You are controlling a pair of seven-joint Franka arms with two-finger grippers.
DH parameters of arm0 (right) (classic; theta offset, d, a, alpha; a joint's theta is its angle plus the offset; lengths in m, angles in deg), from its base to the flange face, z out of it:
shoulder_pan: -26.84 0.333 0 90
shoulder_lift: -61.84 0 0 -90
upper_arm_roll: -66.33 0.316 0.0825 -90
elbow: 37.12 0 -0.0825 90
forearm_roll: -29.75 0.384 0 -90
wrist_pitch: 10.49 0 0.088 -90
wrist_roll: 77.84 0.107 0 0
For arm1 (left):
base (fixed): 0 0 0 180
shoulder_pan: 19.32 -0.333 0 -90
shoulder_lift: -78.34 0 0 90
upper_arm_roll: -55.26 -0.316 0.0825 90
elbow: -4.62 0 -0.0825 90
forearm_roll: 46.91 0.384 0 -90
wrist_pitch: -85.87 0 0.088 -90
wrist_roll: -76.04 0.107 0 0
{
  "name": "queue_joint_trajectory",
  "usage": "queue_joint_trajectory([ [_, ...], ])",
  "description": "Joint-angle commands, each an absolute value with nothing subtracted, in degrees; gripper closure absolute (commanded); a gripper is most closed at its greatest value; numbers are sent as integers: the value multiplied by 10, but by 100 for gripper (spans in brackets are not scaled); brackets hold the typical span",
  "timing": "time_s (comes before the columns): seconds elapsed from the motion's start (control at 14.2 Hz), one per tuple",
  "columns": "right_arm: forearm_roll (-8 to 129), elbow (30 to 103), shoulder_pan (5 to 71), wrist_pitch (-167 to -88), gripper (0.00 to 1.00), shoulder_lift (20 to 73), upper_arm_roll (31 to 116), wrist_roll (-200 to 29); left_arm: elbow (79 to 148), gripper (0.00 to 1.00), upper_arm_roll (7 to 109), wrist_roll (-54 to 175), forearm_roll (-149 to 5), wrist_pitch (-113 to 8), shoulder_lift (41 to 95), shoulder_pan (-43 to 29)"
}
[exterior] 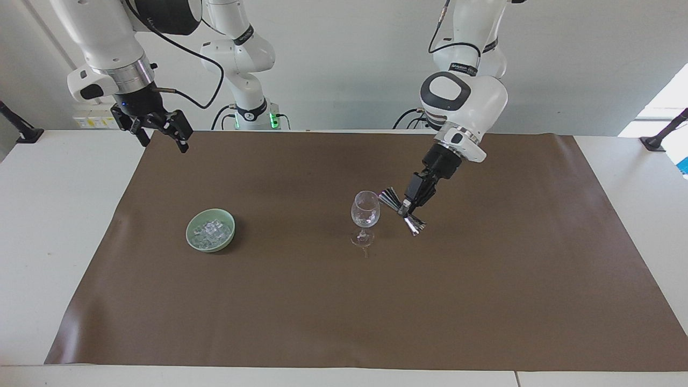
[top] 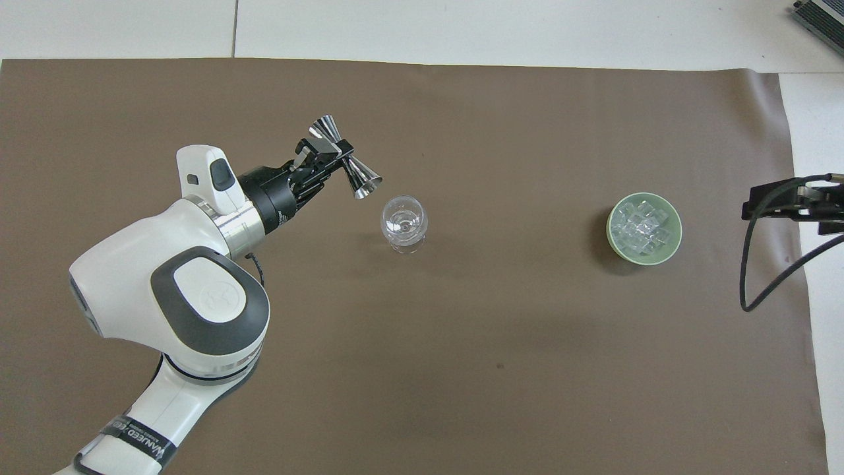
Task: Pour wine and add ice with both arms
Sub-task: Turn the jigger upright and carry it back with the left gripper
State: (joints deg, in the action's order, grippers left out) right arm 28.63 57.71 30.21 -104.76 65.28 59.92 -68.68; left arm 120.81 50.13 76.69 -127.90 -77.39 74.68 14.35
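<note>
A clear stemmed glass stands upright mid-mat. Beside it, over the mat toward the left arm's end, my left gripper is shut on the waist of a silver double-cone jigger. The jigger is tilted and clear of the glass rim. Wine is out of view; the glass looks clear. The ice lies heaped in a pale green bowl toward the right arm's end. My right gripper waits open, high over the mat's corner at its own end.
A brown mat covers most of the white table. A black cable hangs from the right wrist near the bowl.
</note>
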Motion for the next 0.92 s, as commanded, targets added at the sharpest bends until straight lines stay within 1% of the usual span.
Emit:
queue_joint_trajectory([
  [0.0,297,590,290,-1042,0,667,608,-697,1208,100,502,701,-1278,-729,761,113],
  [0.35,297,590,290,-1043,0,667,608,-697,1205,100,501,556,-1278,-667,763,57],
  [0.85,297,591,290,-1032,0,667,608,-702,1202,100,500,403,-1273,-532,753,-57],
])
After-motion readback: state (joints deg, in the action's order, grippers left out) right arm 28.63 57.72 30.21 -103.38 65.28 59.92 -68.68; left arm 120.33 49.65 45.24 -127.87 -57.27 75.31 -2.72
